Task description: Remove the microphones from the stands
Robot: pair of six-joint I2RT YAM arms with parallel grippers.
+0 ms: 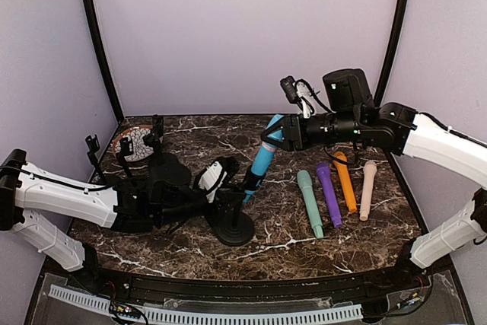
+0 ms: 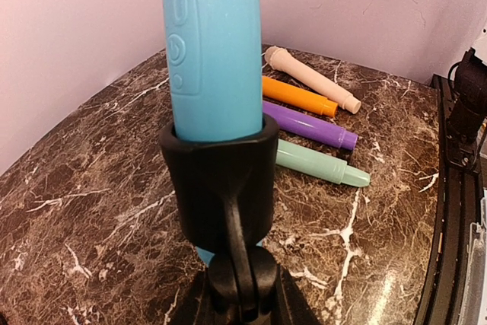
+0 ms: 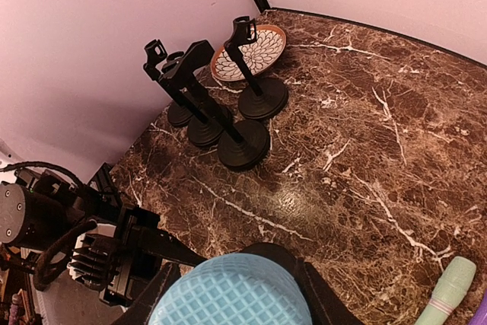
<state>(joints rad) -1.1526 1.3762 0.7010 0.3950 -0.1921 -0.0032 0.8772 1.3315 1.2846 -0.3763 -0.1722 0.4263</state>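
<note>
Both your grippers are busy. Your right gripper (image 1: 272,136) is clamped on the head end of the blue microphone (image 1: 259,164), which sits tilted in the clip of the stand (image 1: 234,230) near the middle of the table (image 1: 365,237). Your left gripper (image 1: 227,194) seems closed on the stand's stem, though its fingers are mostly hidden. Four loose microphones (image 1: 329,194) lie side by side to the right.

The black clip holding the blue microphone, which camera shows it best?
The left wrist view: the clip fills mid-frame, wrapped around the blue microphone. The top external view shows it small and dark. The right wrist view shows only the microphone's mesh head, hiding the clip.
</note>
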